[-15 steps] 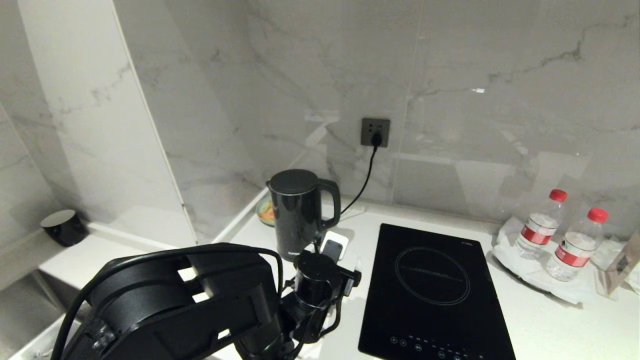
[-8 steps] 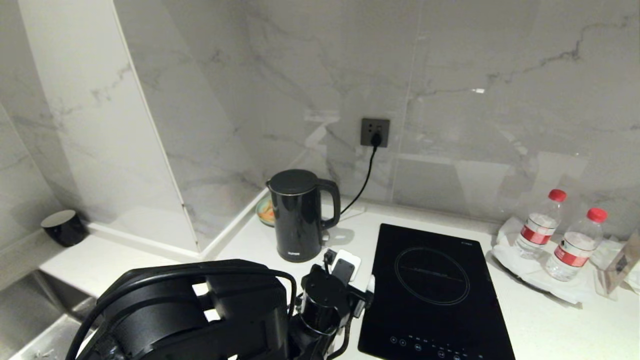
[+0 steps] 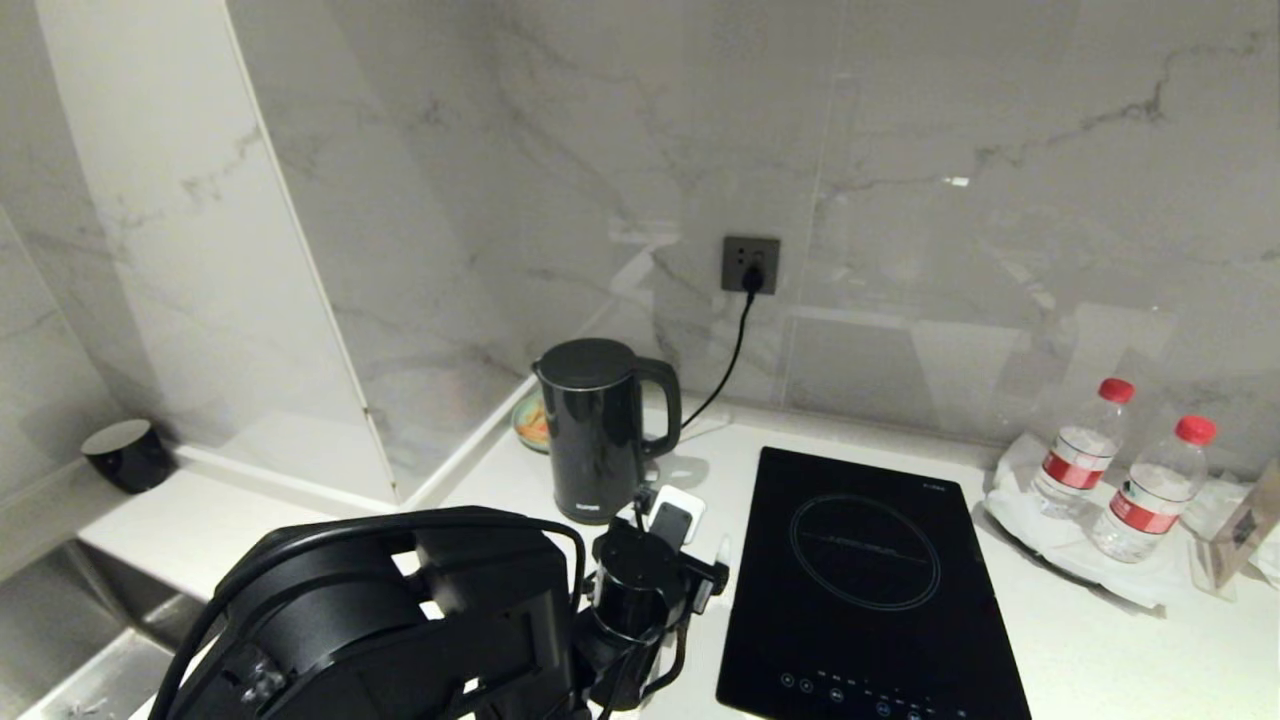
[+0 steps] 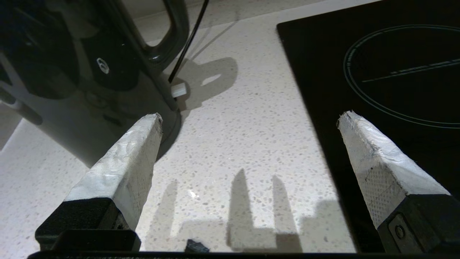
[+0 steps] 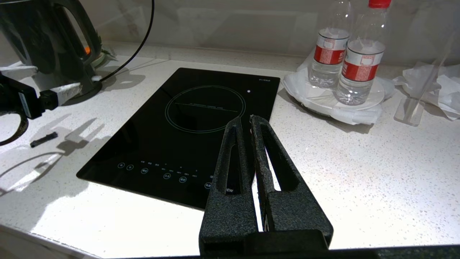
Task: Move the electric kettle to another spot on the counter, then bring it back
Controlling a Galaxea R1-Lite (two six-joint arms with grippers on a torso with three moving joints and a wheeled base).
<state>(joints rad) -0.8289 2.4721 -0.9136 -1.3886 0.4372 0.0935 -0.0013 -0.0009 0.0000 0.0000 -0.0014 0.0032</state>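
The kettle [image 3: 597, 428] stood upright on the white surface [image 3: 1100, 650], left of centre in the head view, its handle turned toward the black cooktop [image 3: 860, 580]. My left tool [image 4: 248, 118] hovered low in front of it with its two taped fingers [image 4: 124, 169] spread wide and nothing between them, one tip just beside the kettle's foot, the other over the cooktop's edge. My right tool [image 5: 245, 118] hung above the cooktop's near edge, fingers pressed together. Two water bottles [image 3: 1120, 465] stood at the right of the frame.
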